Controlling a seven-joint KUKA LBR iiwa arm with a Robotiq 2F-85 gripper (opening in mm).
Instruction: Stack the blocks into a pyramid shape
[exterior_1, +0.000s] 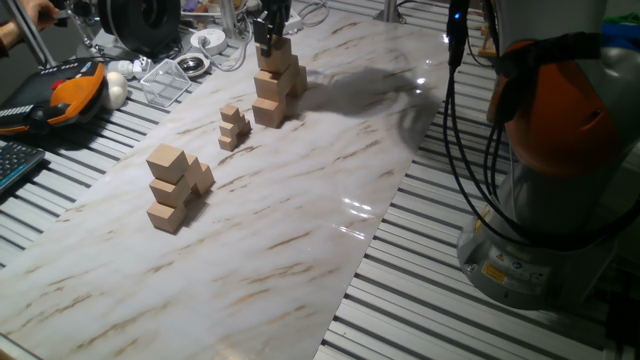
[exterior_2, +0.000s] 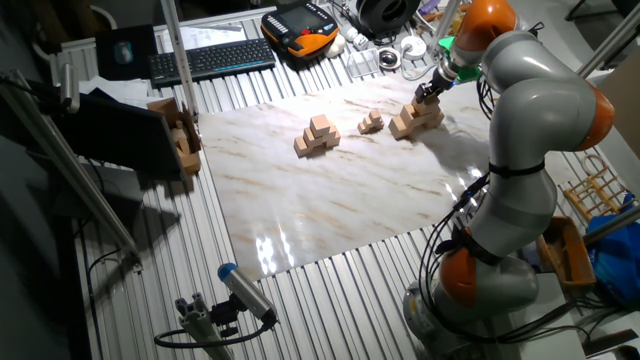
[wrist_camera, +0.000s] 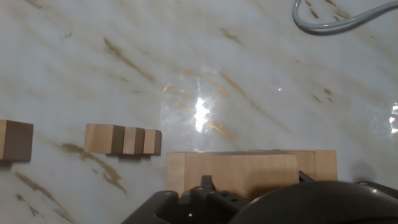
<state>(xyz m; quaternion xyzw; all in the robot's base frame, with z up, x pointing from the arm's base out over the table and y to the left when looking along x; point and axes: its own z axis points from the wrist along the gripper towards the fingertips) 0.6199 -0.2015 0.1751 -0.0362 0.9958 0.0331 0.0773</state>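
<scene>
the gripper (exterior_1: 271, 38) hung straight down over the top cube (exterior_1: 275, 52) of the far pyramid shape (exterior_1: 277, 84), its dark fingers right at that cube's upper edge; whether they pinched the cube or stood just apart from it could not be told from either fixed view. in the hand view the gripper's black body filled the bottom edge, and the tan blocks of that pile (wrist_camera: 252, 172) sat directly beneath it, too close to show how the fingers stood. that pile was a stepped stack of light-tan cubes, wider at the base and rising to the single cube under the gripper, and it stood near the far end of the marble-patterned board (exterior_1: 300, 210). just beside it, toward the middle of the board, was a small heap of much smaller tan cubes (exterior_1: 234, 126). well apart from both, nearer the camera, another stepped pile of large tan blocks (exterior_1: 176, 186) stood alone, with one cube on top. in the other fixed view the three piles lay in a row across the board, and the grey and orange arm (exterior_2: 520, 120) bent over from its base beside the table to reach the far pile. past the board's far end lay an orange-and-black handheld pendant (exterior_1: 62, 95), a clear plastic box (exterior_1: 168, 79) and a black keyboard (exterior_2: 212, 58).
</scene>
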